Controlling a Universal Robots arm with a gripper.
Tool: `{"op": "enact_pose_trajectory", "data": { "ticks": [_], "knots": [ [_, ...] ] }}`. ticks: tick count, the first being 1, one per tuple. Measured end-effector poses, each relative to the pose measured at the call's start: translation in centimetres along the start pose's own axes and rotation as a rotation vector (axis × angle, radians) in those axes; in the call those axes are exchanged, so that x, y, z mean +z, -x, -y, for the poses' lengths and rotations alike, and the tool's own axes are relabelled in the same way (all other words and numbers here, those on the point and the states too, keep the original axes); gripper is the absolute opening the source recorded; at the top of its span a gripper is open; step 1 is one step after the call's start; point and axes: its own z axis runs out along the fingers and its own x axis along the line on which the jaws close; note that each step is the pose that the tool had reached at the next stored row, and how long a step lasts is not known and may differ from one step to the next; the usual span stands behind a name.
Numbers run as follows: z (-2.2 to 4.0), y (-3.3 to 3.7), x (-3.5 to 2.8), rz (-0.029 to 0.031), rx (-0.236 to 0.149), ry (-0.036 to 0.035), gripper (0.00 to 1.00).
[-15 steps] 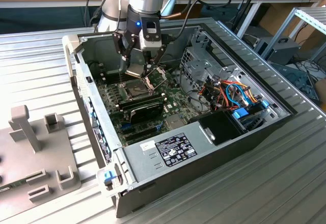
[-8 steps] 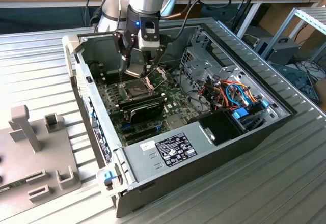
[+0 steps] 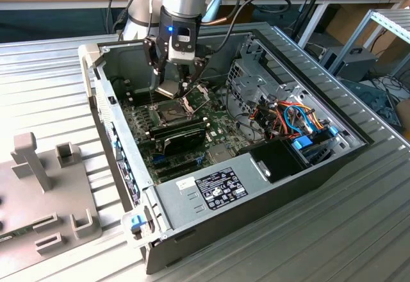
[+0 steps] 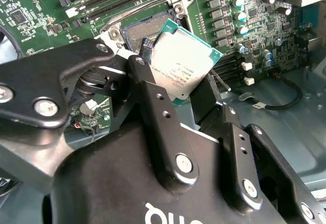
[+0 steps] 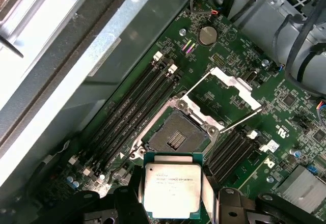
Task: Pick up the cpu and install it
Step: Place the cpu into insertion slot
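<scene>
A grey plastic fixture (image 3: 45,189) sits on the ribbed metal desk (image 3: 307,243), at the exterior view's left. Beside it lies the open computer case (image 3: 102,106), with its green motherboard (image 3: 221,131) facing up. The arm reaches down into the case. Its claw (image 3: 174,84) pinches the cpu (image 3: 168,90) by two opposite edges, and the dull silvery top shows in both wrist views (image 4: 184,66) (image 5: 172,188). The chip hangs over the board close to the dark socket (image 5: 177,137), which lies bare, its shiny frame (image 5: 224,89) swung open. Farther right stand the drive cage (image 3: 256,80) and a tangle of orange and blue cables (image 3: 291,118).
</scene>
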Motion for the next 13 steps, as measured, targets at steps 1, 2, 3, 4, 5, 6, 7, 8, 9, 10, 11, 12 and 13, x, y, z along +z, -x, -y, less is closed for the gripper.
{"op": "enact_pose_trajectory", "data": {
  "ticks": [1, 2, 3, 4, 5, 6, 7, 8, 9, 10, 11, 12, 13],
  "knots": [
    [0.00, 0.00, 0.00, -0.0002, 0.003, 0.0000, 0.55],
    [0.00, 0.00, 0.01, -0.0006, 0.010, -0.0002, 0.55],
    [0.00, 0.00, 0.02, -0.0013, 0.020, -0.0003, 0.55],
    [0.00, 0.00, 0.03, -0.0020, 0.032, -0.0005, 0.55],
    [0.00, 0.00, 0.05, -0.0027, 0.044, -0.0007, 0.55],
    [-0.01, 0.00, 0.08, -0.0042, 0.067, -0.0011, 0.55],
    [-0.01, 0.00, 0.09, -0.0049, 0.079, -0.0013, 0.55],
    [-0.01, 0.00, 0.10, -0.0058, 0.094, -0.0016, 0.55],
    [-0.01, 0.00, 0.11, -0.0070, 0.114, -0.0020, 0.55],
    [-0.01, 0.00, 0.11, -0.0072, 0.117, -0.0020, 0.55],
    [-0.01, 0.00, 0.11, -0.0072, 0.117, -0.0020, 0.55],
    [-0.01, 0.00, 0.11, -0.0072, 0.117, -0.0020, 0.55],
    [-0.01, 0.00, 0.12, -0.0073, 0.117, -0.0019, 0.55]
  ]
}}
